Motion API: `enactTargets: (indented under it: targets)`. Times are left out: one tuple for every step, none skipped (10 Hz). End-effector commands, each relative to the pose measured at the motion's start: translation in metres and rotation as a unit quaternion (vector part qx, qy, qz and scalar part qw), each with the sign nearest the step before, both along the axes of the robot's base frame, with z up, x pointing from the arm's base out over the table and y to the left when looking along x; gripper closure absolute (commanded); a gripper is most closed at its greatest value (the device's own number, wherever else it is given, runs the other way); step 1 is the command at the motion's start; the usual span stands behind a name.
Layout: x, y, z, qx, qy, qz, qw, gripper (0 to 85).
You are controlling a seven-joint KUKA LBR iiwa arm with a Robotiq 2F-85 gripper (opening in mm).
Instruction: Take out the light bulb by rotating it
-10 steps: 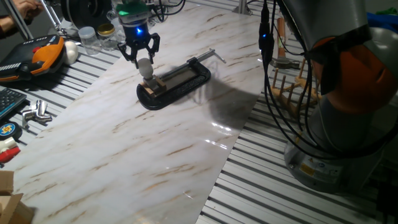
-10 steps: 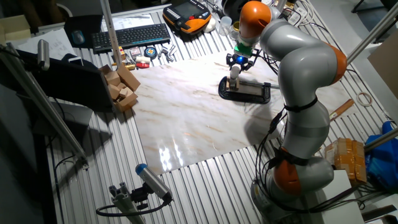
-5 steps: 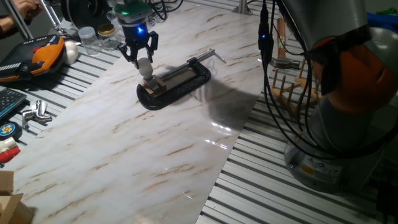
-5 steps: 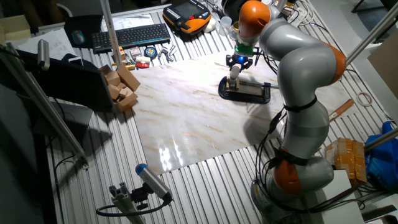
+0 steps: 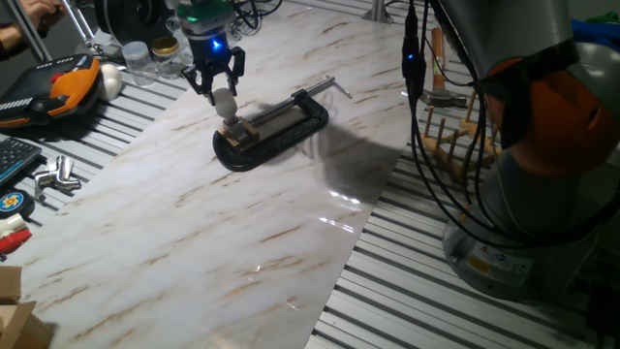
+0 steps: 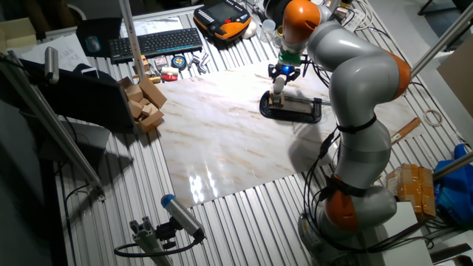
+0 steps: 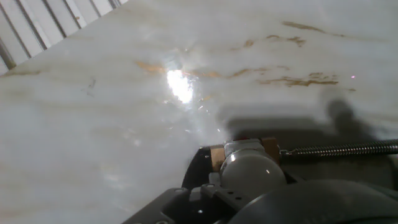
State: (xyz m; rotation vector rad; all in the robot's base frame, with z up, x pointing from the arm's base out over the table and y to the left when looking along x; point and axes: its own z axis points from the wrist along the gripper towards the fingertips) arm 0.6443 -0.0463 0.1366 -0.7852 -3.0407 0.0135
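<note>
The light bulb point(image 5: 225, 102) is small, frosted white and upright in a socket held in wooden blocks point(image 5: 238, 131) at the near end of a black C-clamp point(image 5: 283, 128) lying on the marble board. My gripper point(image 5: 220, 90) hangs straight above it, fingers down either side of the bulb's upper half and closed on it. The other fixed view shows the bulb point(image 6: 278, 84) under the gripper point(image 6: 282, 75) at the clamp's point(image 6: 297, 111) left end. In the hand view the bulb point(image 7: 249, 172) fills the lower middle, with the clamp screw point(image 7: 341, 149) to its right.
Clear glass jars point(image 5: 141, 55), a white egg-shaped object point(image 5: 111, 79) and an orange-black device point(image 5: 66, 85) lie behind the gripper. A wooden rack point(image 5: 451, 136) stands right of the board. A keyboard point(image 6: 155, 41) and wooden blocks point(image 6: 145, 105) lie beyond the board's left side.
The gripper's fingers have turned slightly about the bulb since a second ago. The clamp and the bulb stay in place.
</note>
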Motion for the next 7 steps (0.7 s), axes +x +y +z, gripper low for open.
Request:
enactTargets:
  targets:
    - [0.0013, 0.001, 0.004, -0.001, 0.000, -0.005, 1.0000, 85.0]
    - [0.0024, 0.003, 0.007, -0.001, 0.000, -0.011, 0.9999, 85.0]
    - [0.0045, 0.006, 0.010, 0.000, 0.001, -0.019, 0.9998, 85.0]
    - [0.0069, 0.009, 0.015, 0.000, 0.003, -0.029, 0.9996, 85.0]
    - [0.0098, 0.013, 0.020, -0.001, 0.001, -0.040, 0.9992, 85.0]
    - [0.0123, 0.017, 0.021, 0.002, -0.003, -0.049, 0.9988, 85.0]
    - [0.0148, 0.021, 0.020, 0.005, -0.009, -0.061, 0.9981, 85.0]
